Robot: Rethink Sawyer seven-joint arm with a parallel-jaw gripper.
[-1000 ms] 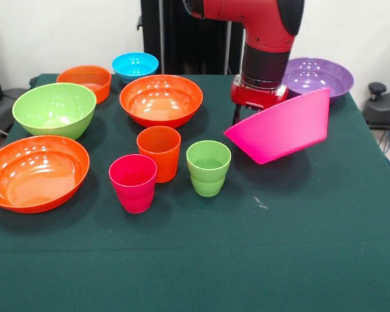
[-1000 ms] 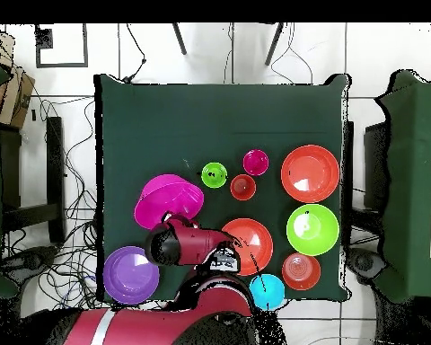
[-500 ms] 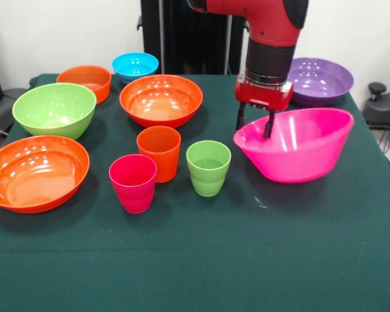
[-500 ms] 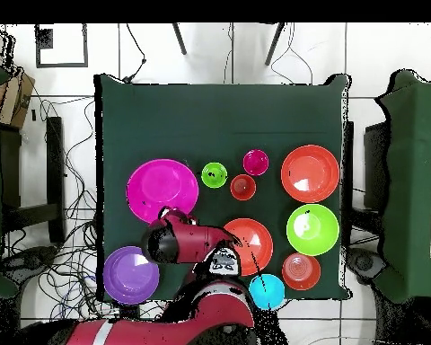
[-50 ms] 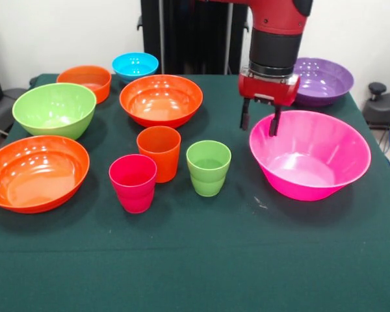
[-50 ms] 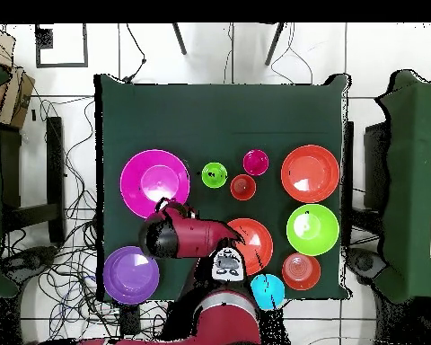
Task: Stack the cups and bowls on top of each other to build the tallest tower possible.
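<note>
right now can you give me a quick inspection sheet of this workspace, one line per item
surface: dark green table cloth, flat.
job's things: large pink bowl upright on the cloth; purple bowl behind it; green bowl, two wide orange bowls, small orange bowl and blue bowl all apart. Three cups stand upright in a cluster: orange cup, magenta cup, light green cup. Nothing stacked yet.
clutter: nothing seen.
grippers: gripper open, fingers straddling the pink bowl's far rim, just above it.
cables: many loose cables on the floor around the table.
surroundings: tiled floor, furniture at both sides in the overhead view.
</note>
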